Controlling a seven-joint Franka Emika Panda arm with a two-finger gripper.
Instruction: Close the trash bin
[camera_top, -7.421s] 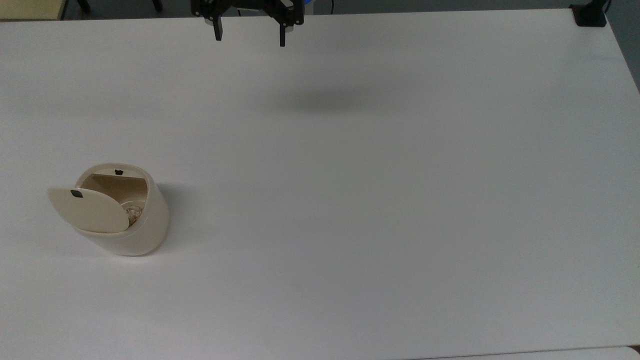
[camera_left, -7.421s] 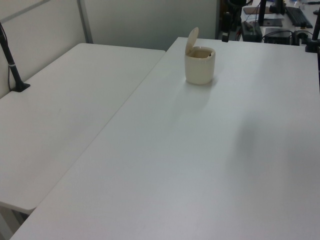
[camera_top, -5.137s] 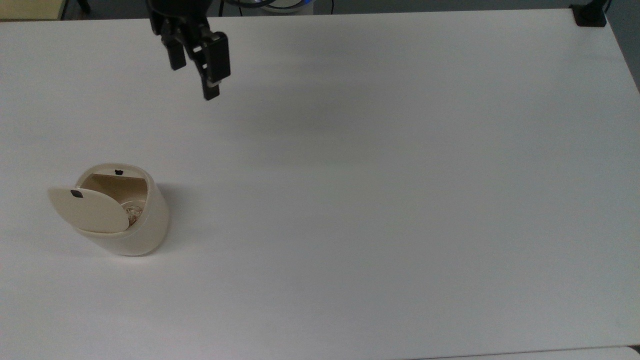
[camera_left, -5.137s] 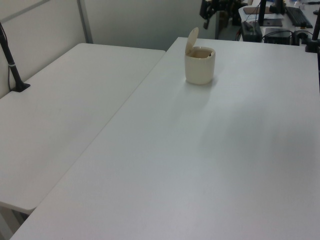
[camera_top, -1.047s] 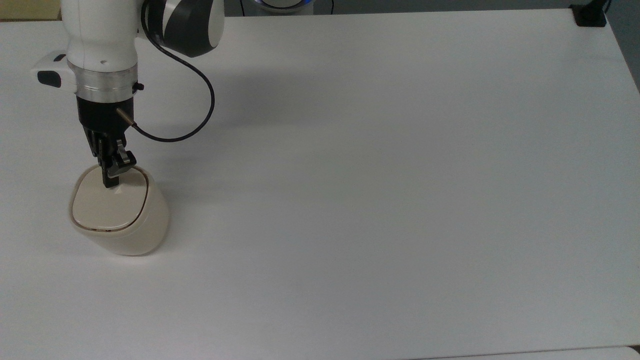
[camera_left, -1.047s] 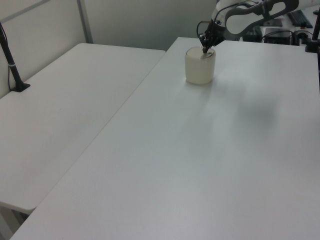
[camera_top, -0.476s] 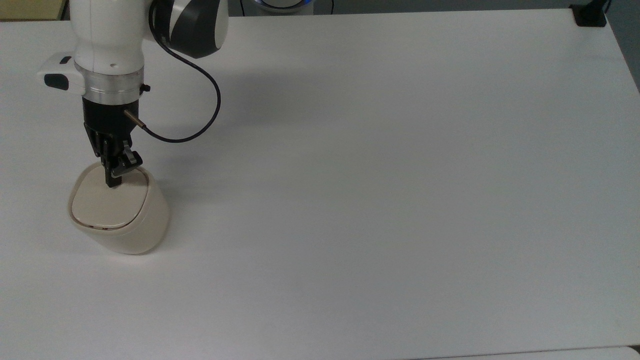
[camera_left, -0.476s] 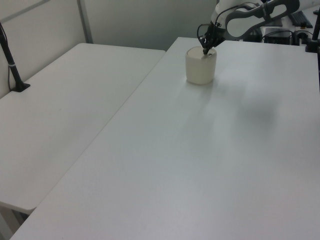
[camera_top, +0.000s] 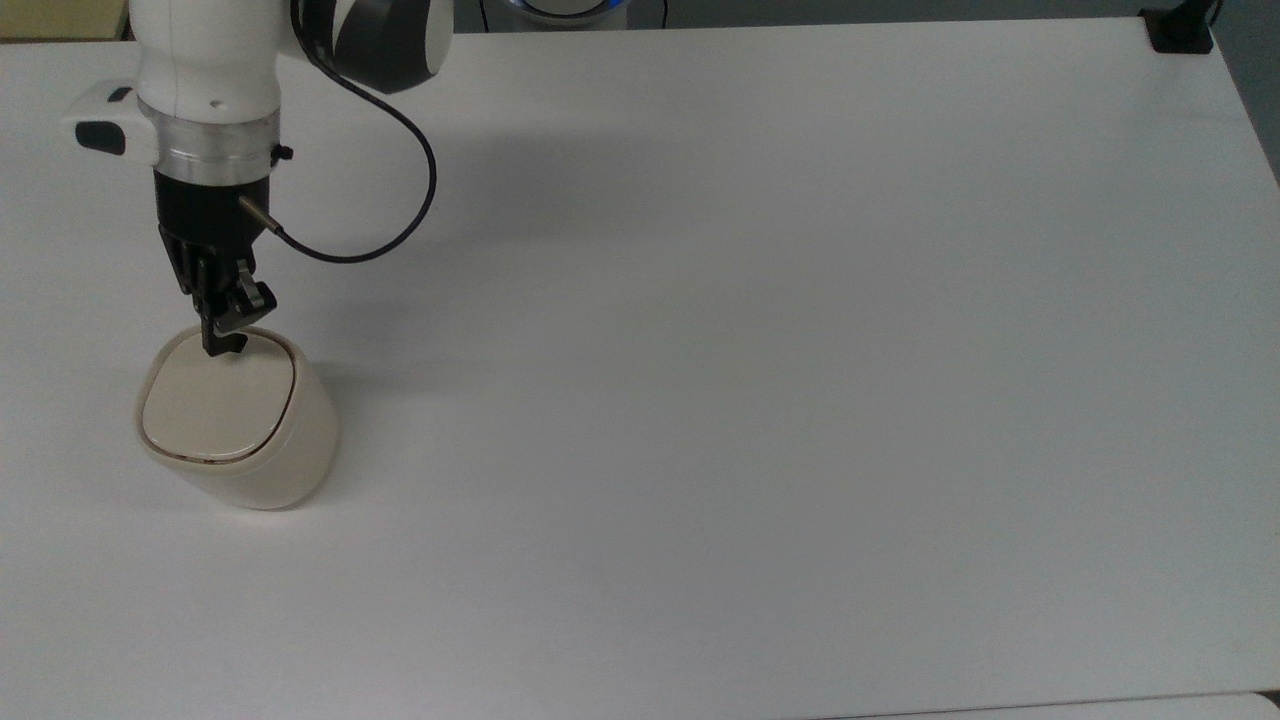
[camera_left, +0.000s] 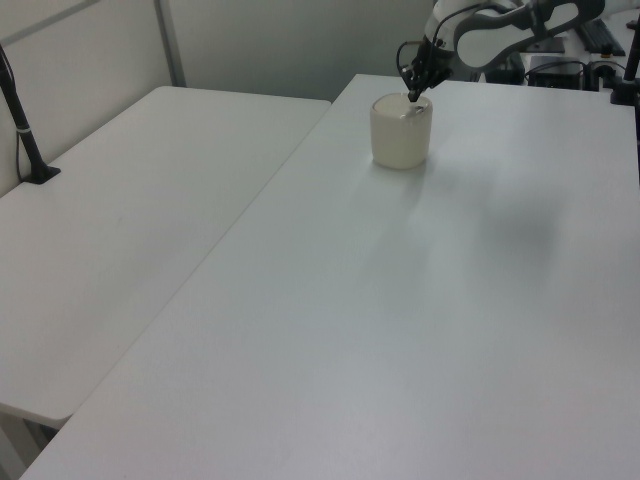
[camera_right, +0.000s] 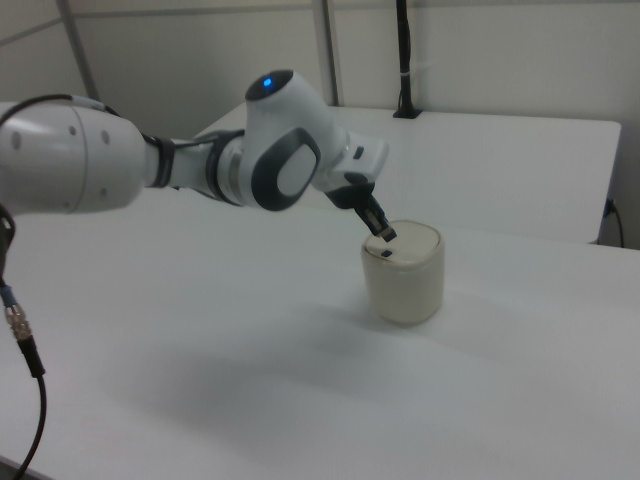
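**Lid down on the bin, claw at its far edge**

The trash bin is standing on the white table, and everything here is being placed from that bin. In the top view its flat lid is lying level inside the rim with only a thin dark seam around it, so the bin is looking closed. In the right view a small black tab is showing on the lid near the edge that faces the arm.

The gripper is hanging off the white arm directly at the bin's upper edge in the top view, tips pointing down. In the right view it is sitting just above the lid, close beside the black tab; whether it is touching the lid I cannot tell. The fingers are pressed together with nothing between them. In the left view the gripper is poised over the bin's top.

The relation that matters is simple: the lid is lying straight below the tips, and the rest of the bin is spreading away from the arm. By my judgement the closing is as good as finished, and what is left is a straight lift off the bin without dragging the lid's edge or nudging the light body sideways.

A black cable is looping from the wrist, well clear of the bin.
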